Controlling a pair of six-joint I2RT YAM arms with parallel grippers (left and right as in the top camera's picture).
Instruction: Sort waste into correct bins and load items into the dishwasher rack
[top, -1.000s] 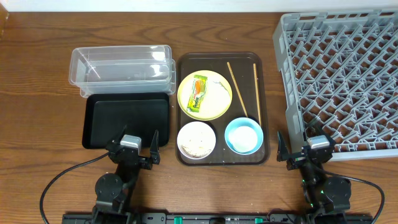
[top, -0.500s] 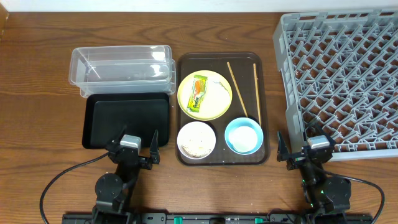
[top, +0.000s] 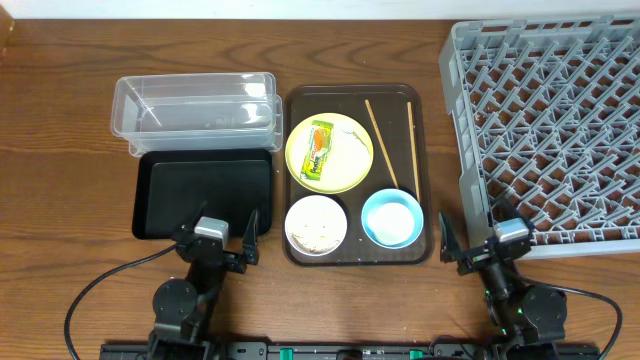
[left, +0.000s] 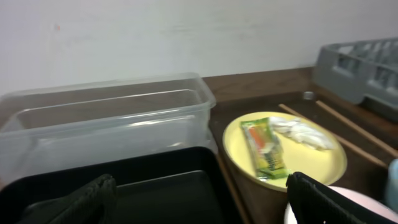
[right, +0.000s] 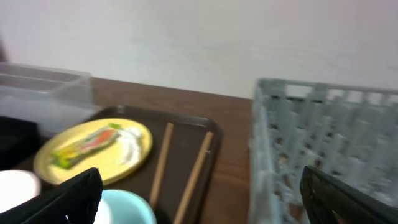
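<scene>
On the brown serving tray sit a yellow plate with a green-orange wrapper and a white scrap, two chopsticks, a white bowl of rice grains and a light blue bowl. The clear tub and black tray lie left; the grey rack stands right. My left gripper is open and empty at the black tray's near edge. My right gripper is open and empty by the rack's near-left corner. The plate, wrapper and scrap show in the left wrist view; the plate, chopsticks and rack in the right.
The wooden table stretches left of the bins. A white wall runs behind the table. Black cables loop from both grippers back along the arms.
My right gripper has turned slightly to the left. The left arm and all objects are unchanged.
</scene>
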